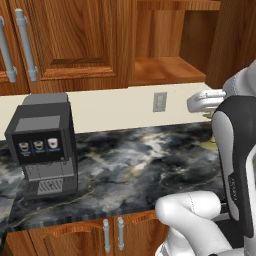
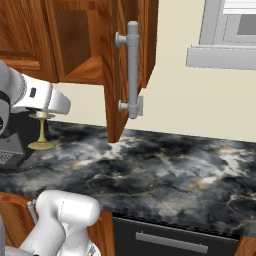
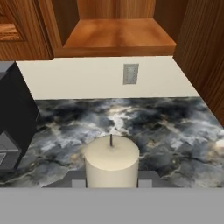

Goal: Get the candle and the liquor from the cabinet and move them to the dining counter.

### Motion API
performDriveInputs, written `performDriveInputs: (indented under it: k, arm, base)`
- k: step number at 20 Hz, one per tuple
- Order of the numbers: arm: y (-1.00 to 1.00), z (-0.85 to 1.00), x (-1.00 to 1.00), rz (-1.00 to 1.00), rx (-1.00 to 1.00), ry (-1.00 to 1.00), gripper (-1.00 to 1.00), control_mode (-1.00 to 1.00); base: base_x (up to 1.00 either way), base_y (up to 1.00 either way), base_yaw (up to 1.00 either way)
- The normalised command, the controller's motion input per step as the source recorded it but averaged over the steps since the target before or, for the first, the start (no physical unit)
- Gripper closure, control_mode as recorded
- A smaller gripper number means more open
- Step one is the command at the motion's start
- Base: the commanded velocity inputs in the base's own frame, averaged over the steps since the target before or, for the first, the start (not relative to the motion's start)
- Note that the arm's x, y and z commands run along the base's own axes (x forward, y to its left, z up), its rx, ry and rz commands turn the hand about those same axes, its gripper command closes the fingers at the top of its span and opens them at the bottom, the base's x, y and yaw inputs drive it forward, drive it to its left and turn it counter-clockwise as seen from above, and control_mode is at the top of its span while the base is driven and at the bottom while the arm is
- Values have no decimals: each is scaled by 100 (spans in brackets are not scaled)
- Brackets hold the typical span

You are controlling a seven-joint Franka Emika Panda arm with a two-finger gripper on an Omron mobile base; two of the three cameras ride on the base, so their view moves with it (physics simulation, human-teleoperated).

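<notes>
My gripper (image 3: 111, 181) is shut on the candle (image 3: 112, 161), a short cream stick with a dark wick that stands upright between the finger tips. In the right base view the gripper (image 2: 42, 114) holds the top of the candle (image 2: 42, 131), whose slim olive-gold holder and round foot hang in the air above the marbled worktop (image 2: 165, 170). The foot does not touch the stone. The cabinet (image 3: 118, 35) is open ahead, and its lower shelf (image 1: 167, 70) is bare. The liquor and the dining counter are out of view.
A black coffee machine (image 1: 42, 145) stands on the worktop to the left. The open cabinet door (image 2: 114, 100) with its long grey handle (image 2: 132, 70) juts out on the right. A wall outlet (image 1: 160, 101) sits under the shelf. A window sill (image 2: 220, 56) lies far right.
</notes>
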Motion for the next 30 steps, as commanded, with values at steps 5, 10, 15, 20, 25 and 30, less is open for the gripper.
performDriveInputs:
  k: [5,10,15,20,25,30]
  arm:
    - [0,0,0,0,0,0,100,100]
    - [0,0,0,0,0,0,100,100]
    - [0,0,0,0,0,0,100,100]
    - [0,0,0,0,0,0,100,100]
    - [0,0,0,0,0,0,100,100]
    - [0,0,0,0,0,0,100,100]
  base:
    - [-25,7,0]
    - [-97,46,10]
    - [-84,34,75]
    - [-37,28,100]
    - [-25,7,100]
    - [-21,0,100]
